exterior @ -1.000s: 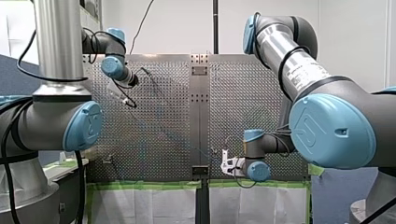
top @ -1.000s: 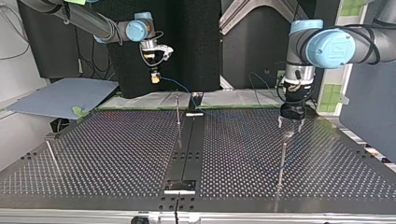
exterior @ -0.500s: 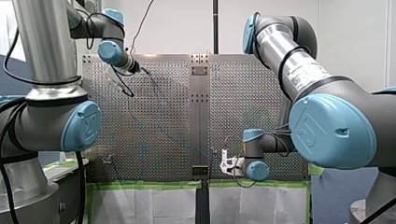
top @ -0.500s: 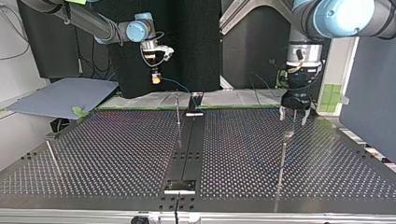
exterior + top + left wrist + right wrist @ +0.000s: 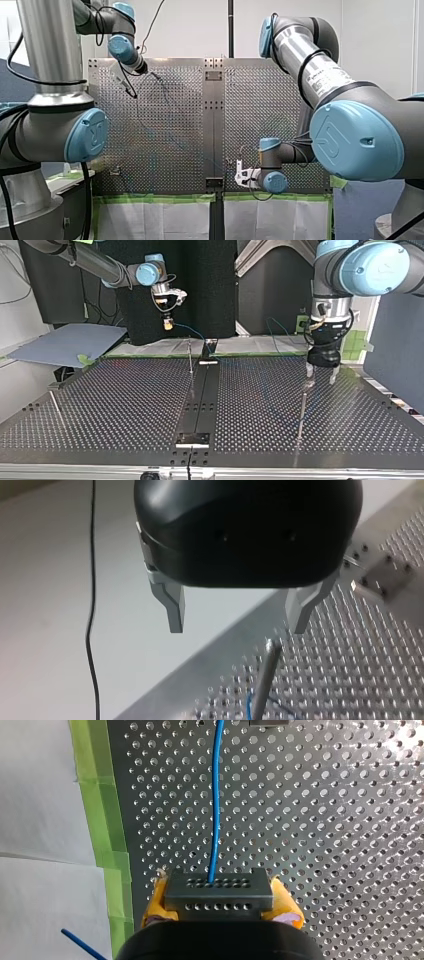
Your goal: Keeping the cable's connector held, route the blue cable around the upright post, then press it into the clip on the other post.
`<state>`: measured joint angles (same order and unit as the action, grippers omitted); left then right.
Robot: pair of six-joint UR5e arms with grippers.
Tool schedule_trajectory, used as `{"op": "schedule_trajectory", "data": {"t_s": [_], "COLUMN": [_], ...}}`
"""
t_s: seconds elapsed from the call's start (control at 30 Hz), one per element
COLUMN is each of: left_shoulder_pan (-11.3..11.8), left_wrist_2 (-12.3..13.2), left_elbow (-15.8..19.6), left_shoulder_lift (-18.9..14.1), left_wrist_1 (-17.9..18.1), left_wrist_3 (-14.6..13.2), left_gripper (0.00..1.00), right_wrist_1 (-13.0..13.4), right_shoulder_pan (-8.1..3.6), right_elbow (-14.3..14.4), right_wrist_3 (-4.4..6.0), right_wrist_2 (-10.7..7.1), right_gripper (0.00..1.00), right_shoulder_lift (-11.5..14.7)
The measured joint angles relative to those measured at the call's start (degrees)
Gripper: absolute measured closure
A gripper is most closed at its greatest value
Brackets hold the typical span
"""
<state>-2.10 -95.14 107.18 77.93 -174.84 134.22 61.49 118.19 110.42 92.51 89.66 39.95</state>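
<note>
1. Two tools are at work. My right tool (image 5: 220, 906) has its yellow pads (image 5: 155, 902) clamped on the dark connector (image 5: 219, 890). From there the blue cable (image 5: 215, 810) runs straight out ahead of it over the perforated table (image 5: 325, 820).
2. My left tool (image 5: 237, 627) has its metal fingers (image 5: 172, 605) spread apart, with nothing between them.
3. The relation that counts: a thin post (image 5: 265, 675) stands just below my left tool. Its tip is under the gap but nearer one finger, and its long axis is upright, roughly along the tool's line of approach.
4. A short stretch of the cable shows low beside that post, well below the fingertips.
5. My left tool is much the nearer to this post. My right tool holds the connector well apart from it, beyond a second post (image 5: 190, 360).
6. In my judgement, the left tool is drawing back from the post, leaving the cable around it. I cannot tell which post carries the clip.
</note>
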Motion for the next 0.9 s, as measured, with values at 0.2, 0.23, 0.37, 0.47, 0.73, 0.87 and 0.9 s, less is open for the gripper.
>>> {"op": "schedule_trajectory", "data": {"t_s": [0.2,0.23,0.37,0.47,0.73,0.87,0.9], "left_shoulder_pan": [-0.7,-0.9,-1.4,-1.7,-2.6,-3.3,-3.4], "left_wrist_2": [-2.8,-3.1,-3.5,-3.5,-2.1,-2.4,-2.5], "left_elbow": [-3.1,-3.7,-5.8,-7.6,-12.0,-14.4,-14.9], "left_shoulder_lift": [-0.2,-0.3,-0.5,-0.4,2.1,4.3,4.6], "left_wrist_1": [-3.0,-3.7,-5.8,-7.5,-12.0,-14.4,-14.9], "left_wrist_3": [-3.0,-3.7,-5.8,-7.6,-12.0,-14.4,-14.9], "left_gripper": [0.00,0.00,0.00,0.00,0.00,0.00,0.00], "right_wrist_1": [-0.1,-0.1,-0.1,-0.1,0.1,0.2,0.2], "right_shoulder_pan": [0.03,0.05,0.05,0.05,0.06,0.06,0.06], "right_elbow": [0.0,0.0,0.0,0.0,0.0,0.0,0.0], "right_wrist_3": [-0.10,-0.10,-0.11,-0.11,-0.08,0.00,0.02], "right_wrist_2": [0.00,0.00,0.00,0.01,0.00,0.00,0.00], "right_gripper": [1.00,1.00,1.00,1.00,1.00,1.00,1.00], "right_shoulder_lift": [0.0,0.0,0.0,0.0,0.0,0.0,0.0]}}
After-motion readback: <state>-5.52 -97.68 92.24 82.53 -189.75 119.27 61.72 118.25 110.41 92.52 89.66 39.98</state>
